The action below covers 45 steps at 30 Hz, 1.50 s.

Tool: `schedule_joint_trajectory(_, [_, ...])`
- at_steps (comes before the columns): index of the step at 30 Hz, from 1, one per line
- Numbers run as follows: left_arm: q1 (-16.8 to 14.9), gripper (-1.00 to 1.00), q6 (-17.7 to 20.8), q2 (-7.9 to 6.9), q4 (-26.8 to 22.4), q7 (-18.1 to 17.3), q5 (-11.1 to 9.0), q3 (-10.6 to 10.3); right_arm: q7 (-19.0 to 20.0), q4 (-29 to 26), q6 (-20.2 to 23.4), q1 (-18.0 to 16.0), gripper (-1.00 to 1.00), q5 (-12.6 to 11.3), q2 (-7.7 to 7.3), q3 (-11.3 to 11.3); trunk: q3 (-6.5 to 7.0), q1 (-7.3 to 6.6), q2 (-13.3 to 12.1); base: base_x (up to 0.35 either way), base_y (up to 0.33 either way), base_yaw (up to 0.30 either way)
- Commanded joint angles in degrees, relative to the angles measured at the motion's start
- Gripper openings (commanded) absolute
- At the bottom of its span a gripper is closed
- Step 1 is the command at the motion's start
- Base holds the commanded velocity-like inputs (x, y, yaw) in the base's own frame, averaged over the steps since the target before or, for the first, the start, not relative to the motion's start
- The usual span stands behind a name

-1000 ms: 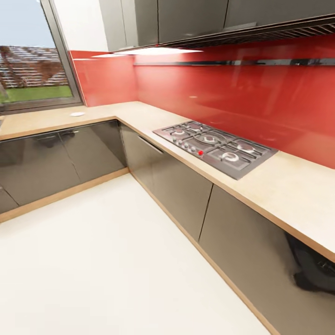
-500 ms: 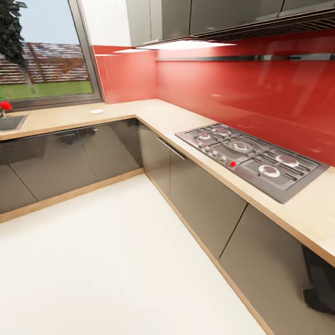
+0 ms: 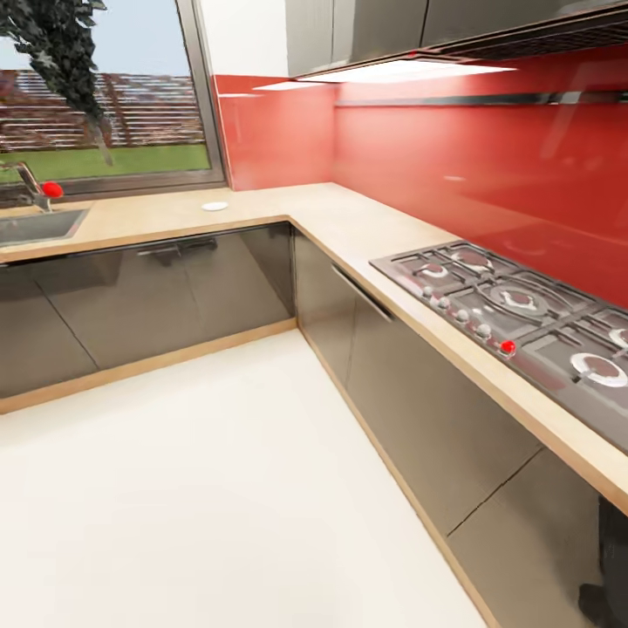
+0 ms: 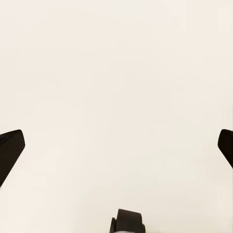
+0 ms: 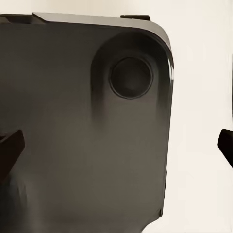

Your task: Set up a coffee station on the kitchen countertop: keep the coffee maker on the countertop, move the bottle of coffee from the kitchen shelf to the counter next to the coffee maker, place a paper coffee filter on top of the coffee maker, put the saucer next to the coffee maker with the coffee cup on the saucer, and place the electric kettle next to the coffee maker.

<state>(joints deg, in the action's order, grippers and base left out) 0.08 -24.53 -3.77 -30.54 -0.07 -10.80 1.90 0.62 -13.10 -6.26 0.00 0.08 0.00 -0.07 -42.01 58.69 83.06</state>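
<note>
Saucer or filter, I cannot tell which: a small white round thing (image 3: 215, 206) lies flat on the tabletop (image 3: 349, 218).

Head view: the white thing sits near the corner, just under the window (image 3: 113, 113). It is well apart from me, across the pale, smooth floor (image 3: 201, 488), ahead and off to my left. It is round, so it has no long side to line up with. It looks thin and light, and I think I would have to pick it up by its edge. I think my left arm would get there first, but I must roll closer before either arm can reach. The tabletop is sandy and bends round the corner. A grey sink (image 3: 35, 227) and a tap with a red knob (image 3: 51, 189) are at the far left. A metal stove (image 3: 523, 314) with round burners is on my right. The wall (image 3: 480, 174) behind is shiny red. The cupboards (image 3: 174, 288) below are dark and glossy like a mirror.

Left wrist view: my left jaws are spread wide with nothing in them. One black tip (image 4: 10, 148) peeks in at each side, with bare floor (image 4: 116, 73) between.

Right wrist view: my right jaws are spread wide too, and hold nothing. Between the tips I see a smooth dark panel (image 5: 82, 121) with rounded corners and a round dent (image 5: 130, 77). I guess it is my own base.
</note>
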Motion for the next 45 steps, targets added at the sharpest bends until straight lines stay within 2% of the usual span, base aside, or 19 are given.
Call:
schedule_joint_trajectory(1, [0.01,1.0,-0.08,-0.01,-0.05,-0.01,-0.27,-0.05,0.05,0.0,-0.16,0.0,1.0,0.01,0.0,-0.02,-0.07,0.04,0.02,0.345,0.0,0.276])
schedule_joint_trajectory(9, [0.01,1.0,-0.08,-0.01,-0.05,0.01,-0.27,-0.05,0.07,-0.01,-0.16,0.0,1.0,0.01,0.0,-0.02,-0.16,0.04,0.02,0.345,0.0,0.273])
schedule_joint_trajectory(25, [0.01,1.0,-0.08,-0.01,-0.05,-0.01,-0.27,-0.05,0.08,0.0,-0.16,0.0,1.0,0.01,0.0,0.02,0.79,0.04,0.02,0.329,0.0,0.082])
schedule_joint_trajectory(45, [0.01,1.0,-0.08,-0.01,-0.05,0.01,-0.23,-0.05,0.08,0.0,-0.16,0.0,1.0,0.01,-0.02,0.11,2.6,0.04,0.02,0.02,0.0,0.111])
